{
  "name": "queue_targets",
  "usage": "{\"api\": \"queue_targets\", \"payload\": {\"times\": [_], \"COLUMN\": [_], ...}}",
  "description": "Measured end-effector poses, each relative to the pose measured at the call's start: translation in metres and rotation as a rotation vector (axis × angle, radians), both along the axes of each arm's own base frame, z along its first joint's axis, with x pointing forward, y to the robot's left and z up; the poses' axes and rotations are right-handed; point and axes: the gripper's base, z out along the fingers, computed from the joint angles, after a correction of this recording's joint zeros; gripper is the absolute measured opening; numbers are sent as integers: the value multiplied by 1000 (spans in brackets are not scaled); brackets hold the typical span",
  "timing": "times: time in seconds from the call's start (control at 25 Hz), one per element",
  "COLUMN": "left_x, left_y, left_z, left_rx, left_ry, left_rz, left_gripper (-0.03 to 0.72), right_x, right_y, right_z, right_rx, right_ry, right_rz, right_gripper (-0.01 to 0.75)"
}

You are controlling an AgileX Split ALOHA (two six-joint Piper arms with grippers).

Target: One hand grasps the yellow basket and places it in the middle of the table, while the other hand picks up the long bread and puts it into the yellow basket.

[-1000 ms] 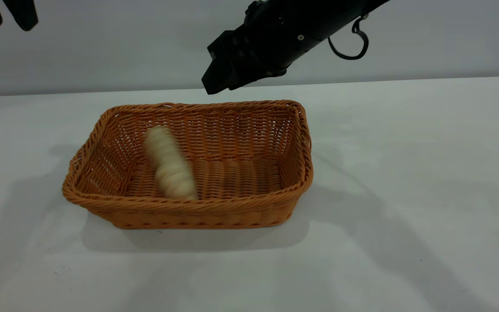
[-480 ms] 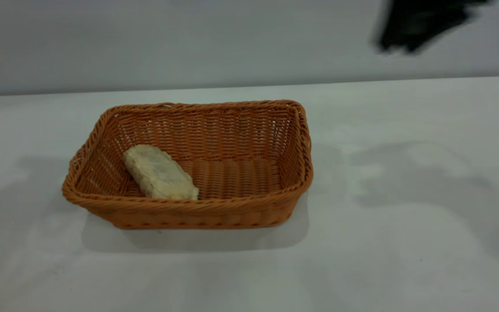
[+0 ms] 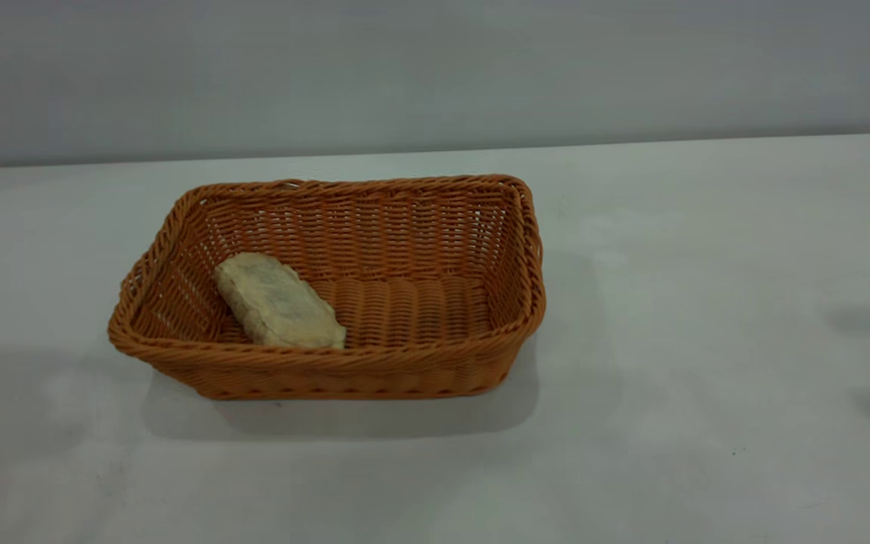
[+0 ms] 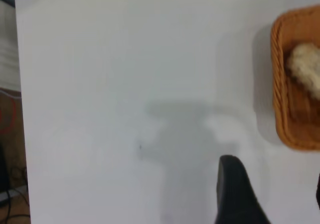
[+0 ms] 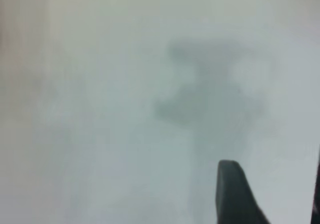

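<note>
Bread deposited in basket; both arms clear of the work zone.

The yellow basket (image 3: 329,291) stands near the middle of the table (image 3: 707,302), open side up. The long bread (image 3: 279,301) lies inside at the basket's left end, pale flat underside up, leaning toward the left wall. The left gripper (image 4: 272,196) hangs above bare table beside the basket, fingers apart and holding nothing. The right gripper (image 5: 272,196) likewise hangs over bare table, fingers spread and empty. Judgement: both placements appear complete.
</note>
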Motion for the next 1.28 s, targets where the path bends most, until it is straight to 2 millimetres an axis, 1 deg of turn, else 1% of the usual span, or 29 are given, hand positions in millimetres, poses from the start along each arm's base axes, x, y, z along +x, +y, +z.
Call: {"api": "queue_targets", "payload": {"times": [0.08,0.2,0.36,0.48,0.64,0.8,0.92,1.08,1.28], "left_x": [-26,-65,-116,-150,-192,-229,-249,-268,-281], "left_y": [2,3,7,9,13,16,17,19,20], "left_z": [-1,-12,-37,-52,-65,-80,-94,-112,-128], "left_rx": [-13,-34,-43,-52,-70,-86,-93,-100,-109], "left_ry": [-8,-3,3,-25,-114,-216,-279,-352,-411], "left_rz": [10,16,16,17,27,30,29,27,24], "left_gripper": [447,447,447,447,447,447,447,447,447], "right_x": [-27,-70,-126,-165,-211,-245,-263,-278,-281], "right_y": [4,10,16,20,23,26,30,35,36], "right_z": [21,37,40,36,22,2,-13,-33,-66], "right_rx": [19,49,57,70,65,54,75,107,107], "right_ry": [-72,-143,-218,-274,-345,-396,-430,-450,-422], "right_rz": [1,20,34,43,53,69,82,113,141], "right_gripper": [427,427,427,427,427,427,427,427,427]}}
